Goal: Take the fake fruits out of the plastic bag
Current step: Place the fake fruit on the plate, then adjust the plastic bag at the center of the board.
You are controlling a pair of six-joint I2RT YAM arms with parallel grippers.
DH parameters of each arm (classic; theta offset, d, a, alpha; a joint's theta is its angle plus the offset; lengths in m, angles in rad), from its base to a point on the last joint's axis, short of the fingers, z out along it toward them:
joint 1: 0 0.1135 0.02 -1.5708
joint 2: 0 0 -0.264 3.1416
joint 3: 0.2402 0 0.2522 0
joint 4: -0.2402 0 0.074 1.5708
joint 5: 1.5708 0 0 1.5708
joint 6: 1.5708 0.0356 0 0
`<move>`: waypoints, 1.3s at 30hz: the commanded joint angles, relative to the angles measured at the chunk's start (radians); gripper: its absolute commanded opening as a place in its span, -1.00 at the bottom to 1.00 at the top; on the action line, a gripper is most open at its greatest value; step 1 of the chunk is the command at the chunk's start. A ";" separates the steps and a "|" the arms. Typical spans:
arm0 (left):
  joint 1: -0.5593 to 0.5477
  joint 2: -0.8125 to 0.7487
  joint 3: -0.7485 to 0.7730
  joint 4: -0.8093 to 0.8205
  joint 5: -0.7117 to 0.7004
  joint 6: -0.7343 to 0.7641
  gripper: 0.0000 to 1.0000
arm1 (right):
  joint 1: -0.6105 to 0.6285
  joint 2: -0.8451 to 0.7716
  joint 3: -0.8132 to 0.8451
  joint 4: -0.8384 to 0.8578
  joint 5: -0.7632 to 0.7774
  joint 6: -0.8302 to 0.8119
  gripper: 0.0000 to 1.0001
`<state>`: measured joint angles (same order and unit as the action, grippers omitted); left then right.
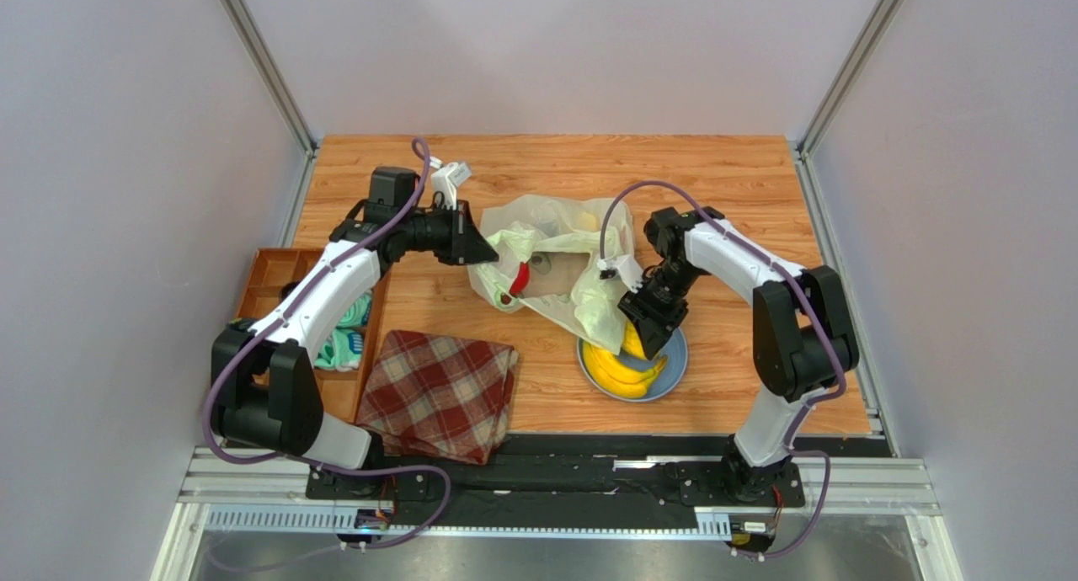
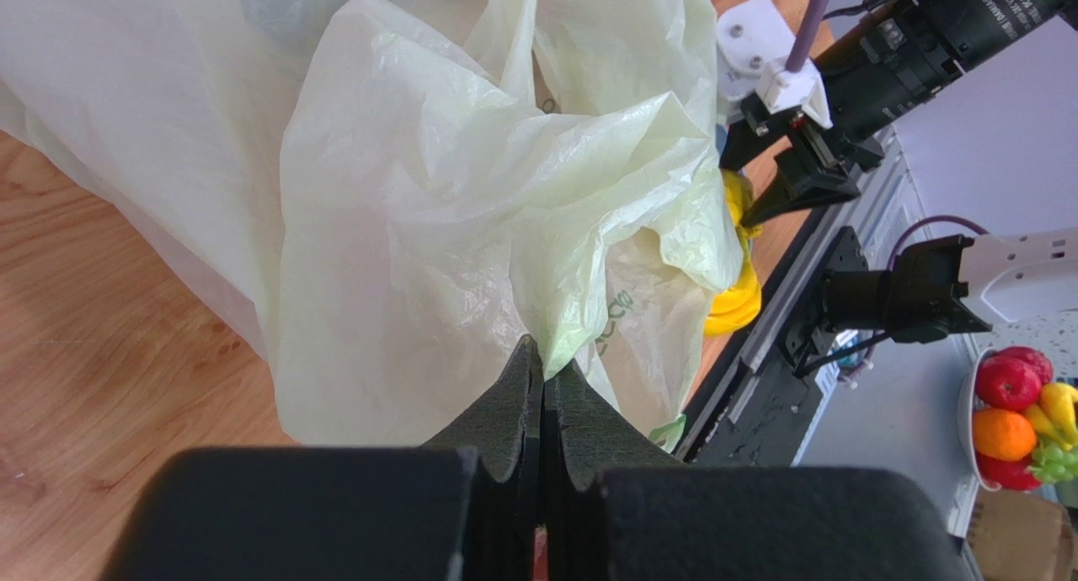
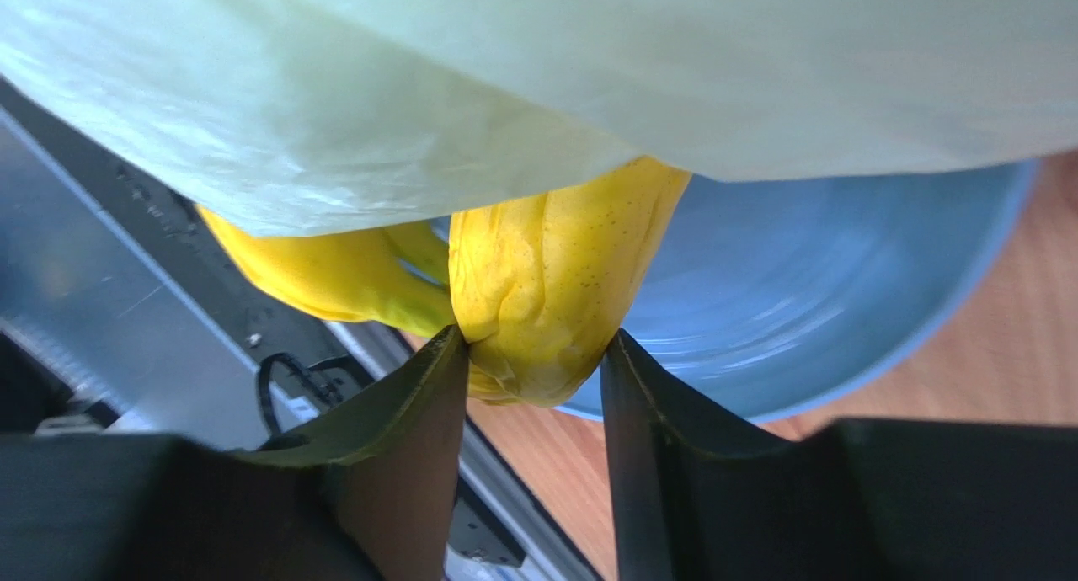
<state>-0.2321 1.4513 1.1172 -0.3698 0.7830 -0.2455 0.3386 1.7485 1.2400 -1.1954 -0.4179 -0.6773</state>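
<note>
The pale yellow-green plastic bag [image 1: 557, 259] lies crumpled at the table's middle, and a red fruit [image 1: 519, 281] shows through its left side. My left gripper [image 1: 487, 250] is shut on a fold of the bag [image 2: 418, 227] at its left edge, fingertips pinched together [image 2: 544, 369]. The yellow banana bunch [image 1: 626, 369] rests on the blue plate [image 1: 671, 366], partly under the bag's lower corner. My right gripper [image 3: 532, 354] is closed on one end of the banana bunch [image 3: 557, 278] just above the plate [image 3: 823, 291]. Other fruits are visible in a bowl off the table.
A red plaid cloth [image 1: 439, 394] lies at the front left. A wooden compartment tray [image 1: 272, 278] with teal items sits along the left edge. A bowl of other fruit [image 2: 1019, 411] stands off the table in the left wrist view.
</note>
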 commanded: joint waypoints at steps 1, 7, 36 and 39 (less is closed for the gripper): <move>0.007 -0.019 0.000 0.034 0.013 -0.008 -1.00 | 0.013 0.080 0.084 -0.166 -0.104 -0.054 0.07; 0.007 -0.016 -0.003 0.040 0.012 -0.011 -1.00 | -0.048 0.174 0.226 -0.363 -0.199 -0.203 1.00; 0.010 -0.020 0.023 0.124 0.036 -0.188 -1.00 | 0.206 0.234 0.590 -0.010 0.084 -0.016 -0.57; 0.011 -0.040 0.006 0.144 0.042 -0.198 -1.00 | 0.185 0.317 0.631 0.092 0.313 0.079 -0.90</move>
<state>-0.2302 1.4513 1.1175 -0.2897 0.7952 -0.3916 0.5518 1.9720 1.8042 -1.2263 -0.3771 -0.7052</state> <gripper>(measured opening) 0.008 0.096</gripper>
